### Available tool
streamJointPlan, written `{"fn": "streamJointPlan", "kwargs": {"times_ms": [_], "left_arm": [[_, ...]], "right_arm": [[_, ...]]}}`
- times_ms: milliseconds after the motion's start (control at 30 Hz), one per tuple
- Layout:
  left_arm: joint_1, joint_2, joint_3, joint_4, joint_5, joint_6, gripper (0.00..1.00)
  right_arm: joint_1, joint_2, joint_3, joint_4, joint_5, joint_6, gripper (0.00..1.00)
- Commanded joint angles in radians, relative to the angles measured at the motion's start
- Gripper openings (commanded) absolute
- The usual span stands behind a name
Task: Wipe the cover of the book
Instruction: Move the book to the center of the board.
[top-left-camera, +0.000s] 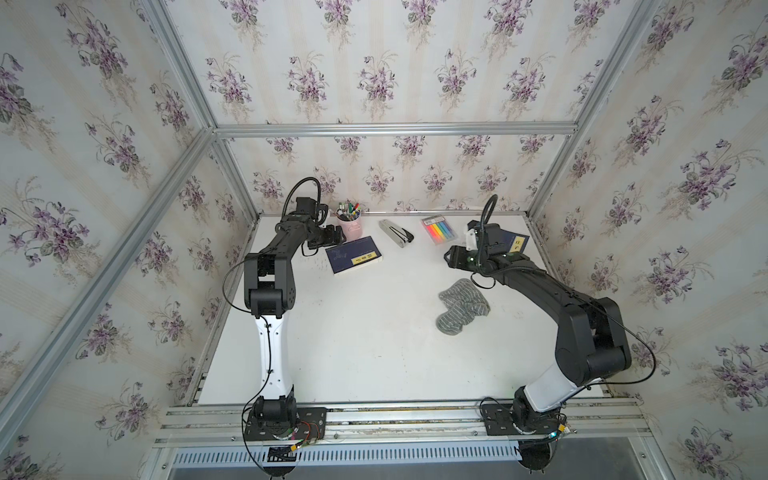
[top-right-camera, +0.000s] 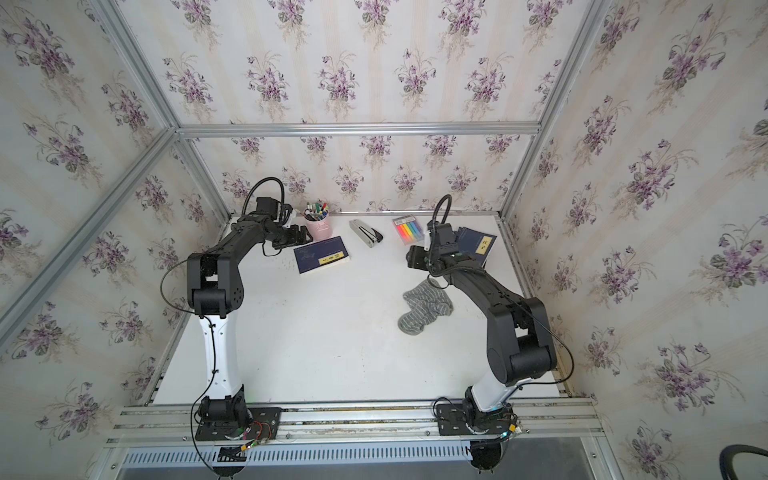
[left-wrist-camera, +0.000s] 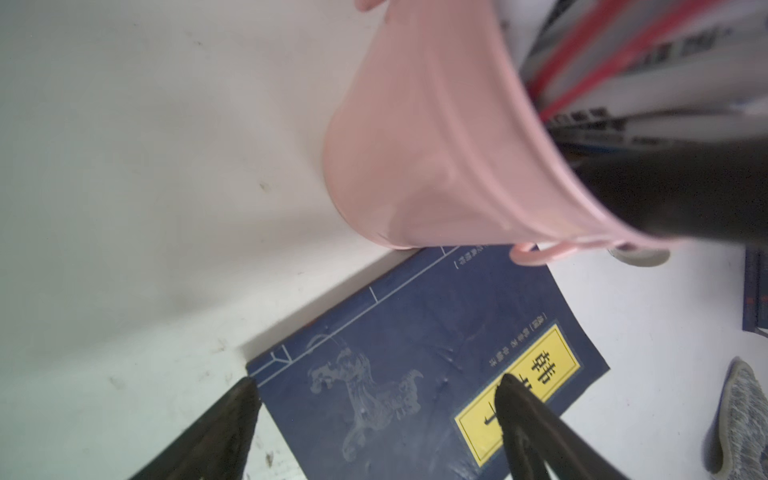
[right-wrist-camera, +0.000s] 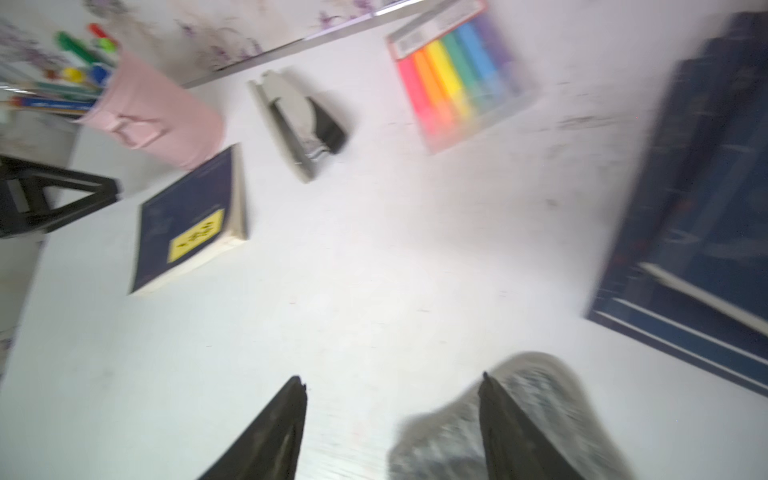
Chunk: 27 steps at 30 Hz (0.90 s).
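Left wrist view looks down on the book (left-wrist-camera: 415, 353), dark blue with a yellow title label, lying closed and flat on the white desk (left-wrist-camera: 124, 166). The left claw (left-wrist-camera: 376, 395) is over it with its jaws spread wide and nothing between them. One fingertip is at the corner by the spine and the other is in front of the yellow label. Whether either tip touches the cover I cannot tell.

Just beside the book's far edge stands a pink cup (left-wrist-camera: 436, 145) filled with pens (top-left-camera: 348, 208). In both top views the book sits toward the back left of the desk.

A grey striped cloth (top-left-camera: 463, 305) lies crumpled on the right half of the desk, well apart from the book. The right claw (right-wrist-camera: 390, 380) is above the desk near the cloth, jaws parted and empty. In the blurred right wrist view the cloth lies by one finger, ungripped.

Along the back edge are a stapler (top-left-camera: 397, 233) and a pack of coloured markers (top-left-camera: 439, 229). A stack of blue books (top-left-camera: 517, 243) lies at the back right, partly behind the right arm.
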Motion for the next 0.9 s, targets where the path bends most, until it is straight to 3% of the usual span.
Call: {"fn": "streamJointPlan", "kwargs": {"times_ms": [0, 167, 467, 667, 867], "left_arm": [[0.002, 0.031, 0.057, -0.059, 0.031, 0.025, 0.89], [0.006, 0.054, 0.078, -0.095, 0.071, 0.045, 0.87], [0.007, 0.114, 0.124, -0.173, 0.075, 0.111, 0.85], [0.007, 0.122, 0.135, -0.223, 0.132, 0.145, 0.82], [-0.003, 0.094, 0.084, -0.298, 0.241, 0.192, 0.78]], "right_arm": [[0.072, 0.119, 0.097, 0.108, -0.098, 0.101, 0.67], [0.16, 0.321, 0.266, 0.129, -0.132, 0.184, 0.67], [0.171, 0.602, 0.513, 0.173, -0.237, 0.337, 0.66], [0.177, 0.71, 0.618, 0.156, -0.285, 0.365, 0.66], [0.186, 0.732, 0.622, 0.126, -0.302, 0.351, 0.66]]}}
